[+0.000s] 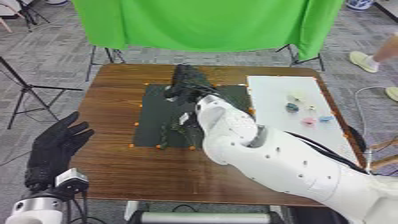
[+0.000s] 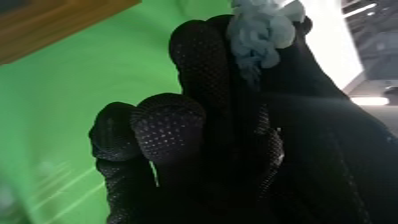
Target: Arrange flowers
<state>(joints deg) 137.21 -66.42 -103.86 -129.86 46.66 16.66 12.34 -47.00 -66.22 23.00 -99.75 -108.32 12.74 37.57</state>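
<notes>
Right wrist view shows the right hand (image 1: 188, 82) clamped on a pale blue flower (image 2: 259, 41) near its fingertips; a dark mat (image 1: 149, 122) lies beneath it, the left hand (image 1: 51, 150) has its fingers apart

My right hand (image 1: 188, 82) and my left hand (image 1: 60, 145) are black, with small pale dots on the right glove, and my right arm (image 1: 226, 120) is white; the flower in my right hand (image 2: 209, 65) is of a pale grey-blue colour (image 2: 262, 35). The table (image 1: 111, 167) is brown with wood grain, the mat (image 1: 151, 120) is dark grey with orange marks around it, and the white board (image 1: 275, 130) carries small flowers: dark teal (image 1: 291, 107), pink (image 1: 308, 121) and light blue (image 1: 325, 119). Behind, the cloth (image 1: 204, 30) is bright green, and the floor (image 1: 53, 75) is grey, patterned with lighter and darker patches.
</notes>
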